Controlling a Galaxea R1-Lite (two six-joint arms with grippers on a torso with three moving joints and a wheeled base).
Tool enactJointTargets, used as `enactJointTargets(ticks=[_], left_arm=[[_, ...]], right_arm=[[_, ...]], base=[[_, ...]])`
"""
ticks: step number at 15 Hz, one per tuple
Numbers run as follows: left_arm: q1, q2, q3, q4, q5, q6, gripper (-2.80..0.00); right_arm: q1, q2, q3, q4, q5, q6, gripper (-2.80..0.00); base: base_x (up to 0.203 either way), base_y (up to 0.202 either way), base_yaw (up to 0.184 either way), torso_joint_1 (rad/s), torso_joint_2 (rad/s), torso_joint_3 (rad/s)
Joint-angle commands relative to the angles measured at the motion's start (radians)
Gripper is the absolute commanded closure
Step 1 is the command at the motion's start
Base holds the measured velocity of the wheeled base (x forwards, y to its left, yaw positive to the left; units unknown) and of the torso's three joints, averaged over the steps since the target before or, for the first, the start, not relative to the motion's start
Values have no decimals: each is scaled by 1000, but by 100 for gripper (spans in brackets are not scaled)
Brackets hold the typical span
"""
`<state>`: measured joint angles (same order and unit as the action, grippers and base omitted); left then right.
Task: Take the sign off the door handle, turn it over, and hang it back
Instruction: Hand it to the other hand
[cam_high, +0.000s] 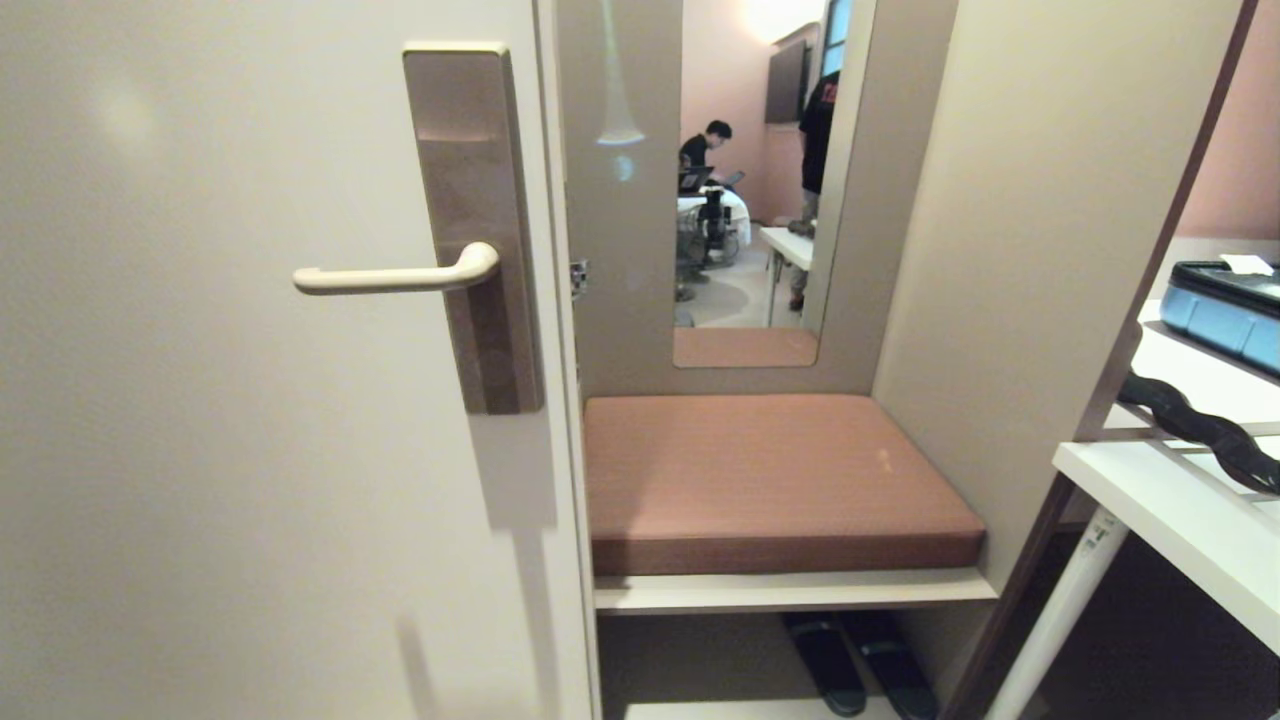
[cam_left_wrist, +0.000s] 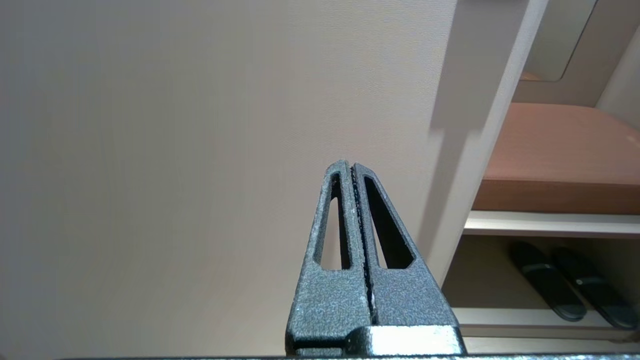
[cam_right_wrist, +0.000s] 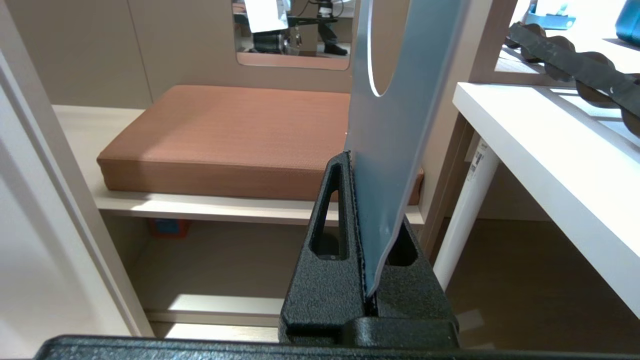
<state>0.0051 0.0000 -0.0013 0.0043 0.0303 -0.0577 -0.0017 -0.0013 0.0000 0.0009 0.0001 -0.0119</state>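
The slim cream lever door handle (cam_high: 395, 278) sits on a tall brown metallic plate (cam_high: 470, 200) against an off-white door (cam_high: 200, 450). The flat sign (cam_right_wrist: 395, 130) shows a plain pale grey-blue face. A terracotta cushion (cam_high: 770, 480) tops the pale bench (cam_high: 790, 590); black slippers (cam_high: 860, 660) lie beneath. The fingers (cam_left_wrist: 345, 240) are speckled dark grey.
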Motion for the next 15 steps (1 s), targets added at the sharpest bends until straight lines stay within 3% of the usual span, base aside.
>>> enactJointTargets(ticks=[1,15], left_arm=[[1,0,0,0,0,-2,0],[1,0,1,0,0,-4,0]], right_arm=[[0,1,0,-1,0,0,0],[0,1,0,-1,5,-17,0]], base=[[0,0,0,0,0,0],[0,0,0,0,0,0]])
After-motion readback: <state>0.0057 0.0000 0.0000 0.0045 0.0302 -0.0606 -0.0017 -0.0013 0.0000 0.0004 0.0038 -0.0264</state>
